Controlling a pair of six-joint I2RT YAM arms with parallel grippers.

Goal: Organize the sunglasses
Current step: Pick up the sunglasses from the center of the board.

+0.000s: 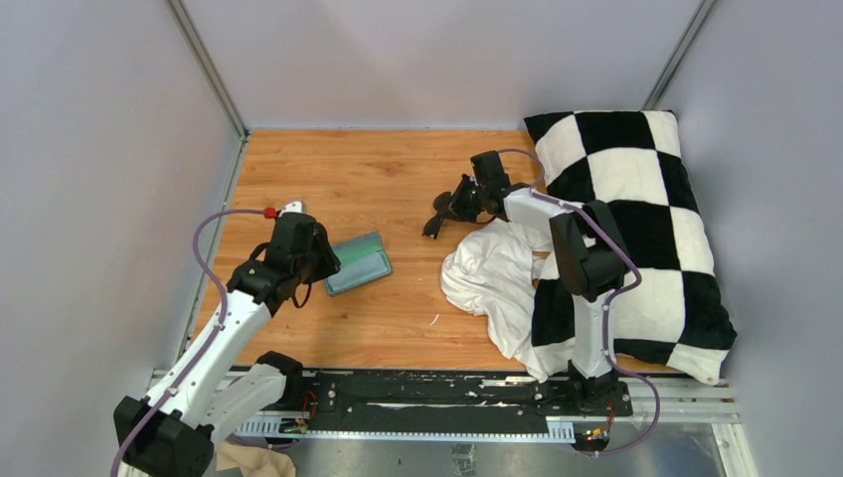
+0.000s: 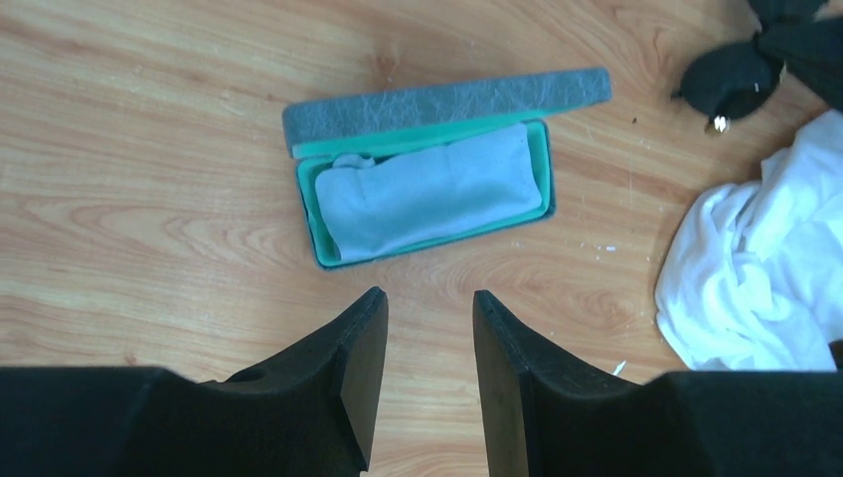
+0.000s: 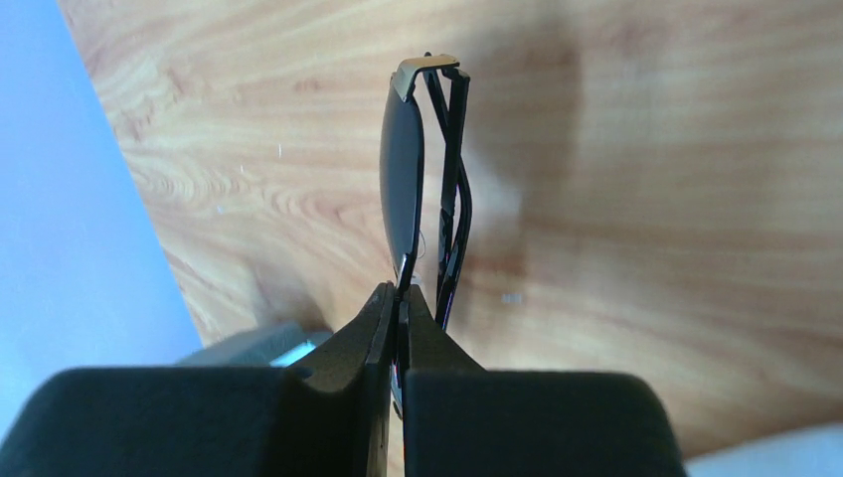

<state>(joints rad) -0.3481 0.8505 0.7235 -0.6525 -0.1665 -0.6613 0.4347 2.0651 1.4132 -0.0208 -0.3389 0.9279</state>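
My right gripper (image 1: 455, 209) is shut on the black sunglasses (image 1: 437, 224) and holds them folded above the wood table, right of the middle. In the right wrist view the fingertips (image 3: 401, 293) pinch the frame's edge and a dark lens (image 3: 403, 179) sticks out ahead. The sunglasses also show at the top right of the left wrist view (image 2: 731, 79). The grey-blue case (image 1: 358, 263) lies open at the left, teal inside, with a pale cloth in it (image 2: 427, 189). My left gripper (image 2: 427, 298) is open and empty, just short of the case.
A crumpled white cloth (image 1: 492, 273) lies right of the middle, beside the sunglasses. A big black-and-white checked pillow (image 1: 636, 229) fills the right side. Grey walls close in the table on three sides.
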